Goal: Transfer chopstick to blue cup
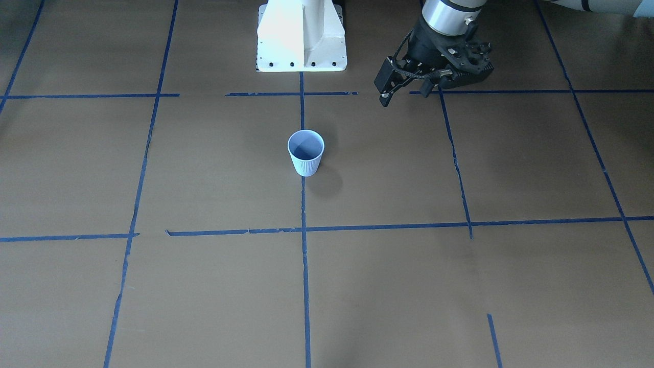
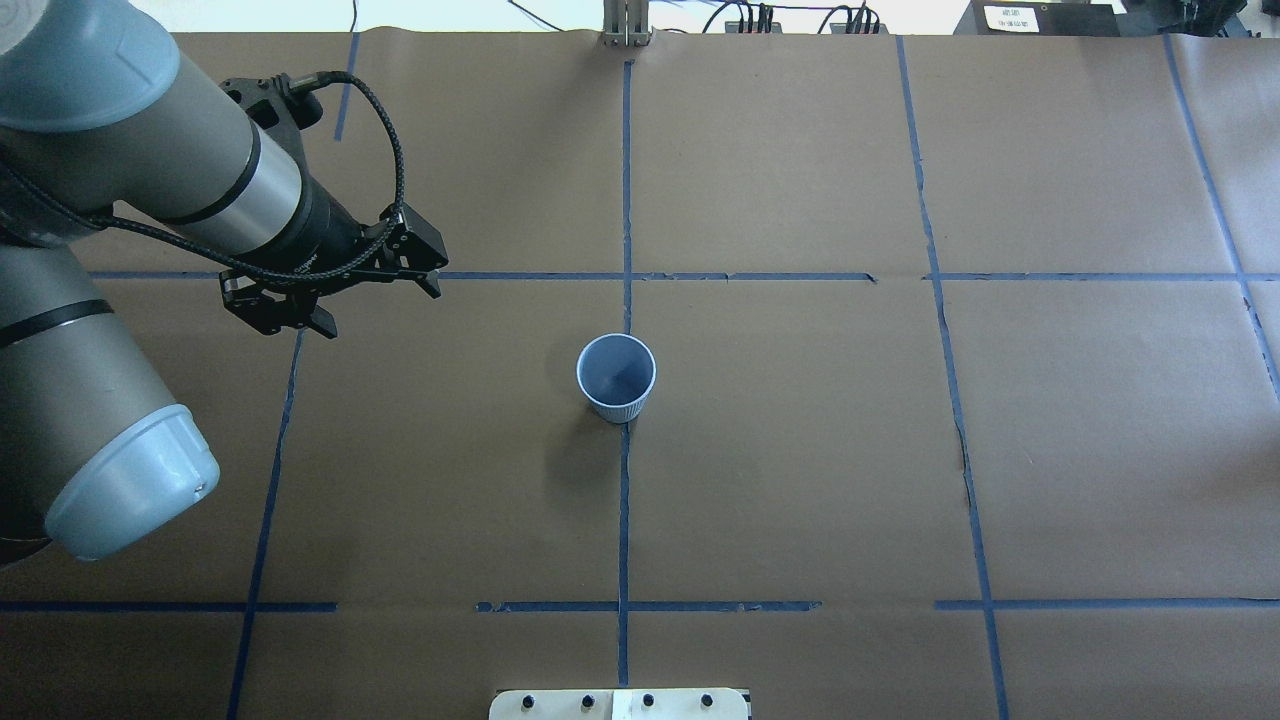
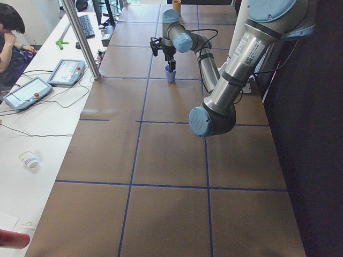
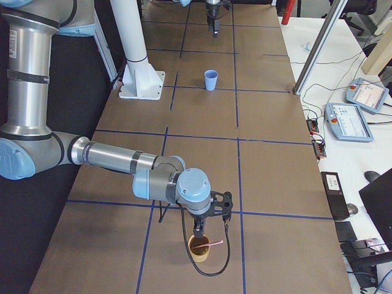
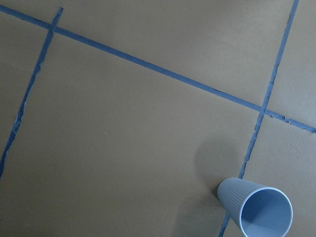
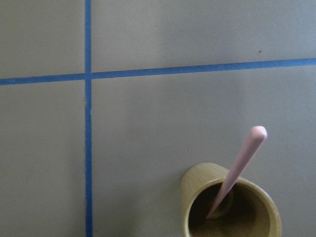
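Chopstick (image 6: 238, 168) in tan cup (image 6: 190, 186); blue cup (image 1: 306, 166) upright

- Left arm (image 2: 120, 130): enters at the left edge of the overhead view, with the forearm angled inward over the surface.
- Left tool (image 2: 382, 310): held above the surface without touching it. The jaws are spread wide with nothing between them.
- Right arm (image 4: 110, 158): elbow folded low, forearm running close to level, as seen from the right side.
- Right tool (image 4: 200, 236): pointing straight down. Whether the jaws are apart or together cannot be determined.
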Motion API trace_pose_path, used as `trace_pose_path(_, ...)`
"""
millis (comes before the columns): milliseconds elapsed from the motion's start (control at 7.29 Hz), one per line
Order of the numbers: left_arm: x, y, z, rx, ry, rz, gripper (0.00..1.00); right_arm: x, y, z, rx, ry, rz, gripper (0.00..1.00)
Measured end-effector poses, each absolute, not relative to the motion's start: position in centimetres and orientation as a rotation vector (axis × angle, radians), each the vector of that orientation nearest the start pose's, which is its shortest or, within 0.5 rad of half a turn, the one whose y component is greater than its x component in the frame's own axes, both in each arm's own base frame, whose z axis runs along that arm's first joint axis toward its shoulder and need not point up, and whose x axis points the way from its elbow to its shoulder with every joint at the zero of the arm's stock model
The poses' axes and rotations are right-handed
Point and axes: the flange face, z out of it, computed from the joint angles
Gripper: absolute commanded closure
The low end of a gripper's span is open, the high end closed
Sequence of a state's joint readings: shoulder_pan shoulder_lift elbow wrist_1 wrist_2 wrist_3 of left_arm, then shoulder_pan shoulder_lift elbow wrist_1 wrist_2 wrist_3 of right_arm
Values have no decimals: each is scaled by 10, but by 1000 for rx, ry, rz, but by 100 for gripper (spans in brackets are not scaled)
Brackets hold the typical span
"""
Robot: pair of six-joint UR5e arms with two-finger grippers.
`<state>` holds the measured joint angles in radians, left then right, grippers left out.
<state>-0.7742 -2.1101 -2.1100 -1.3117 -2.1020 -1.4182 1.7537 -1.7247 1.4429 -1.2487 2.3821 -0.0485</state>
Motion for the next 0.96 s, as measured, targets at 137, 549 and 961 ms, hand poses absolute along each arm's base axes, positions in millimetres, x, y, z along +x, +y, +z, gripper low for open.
trace_pose_path(137, 317, -434, 171, -87, 940, -366, 0, 136, -395, 772, 160, -798, 127, 1)
trace_pose_path(549, 310, -433, 181, -90, 930, -378, 0, 142, -415, 775, 204, -766, 156, 9)
trace_pose_path(961, 310, -432, 182, -90, 928, -378, 0, 146, -425, 770, 217, -738, 158, 54)
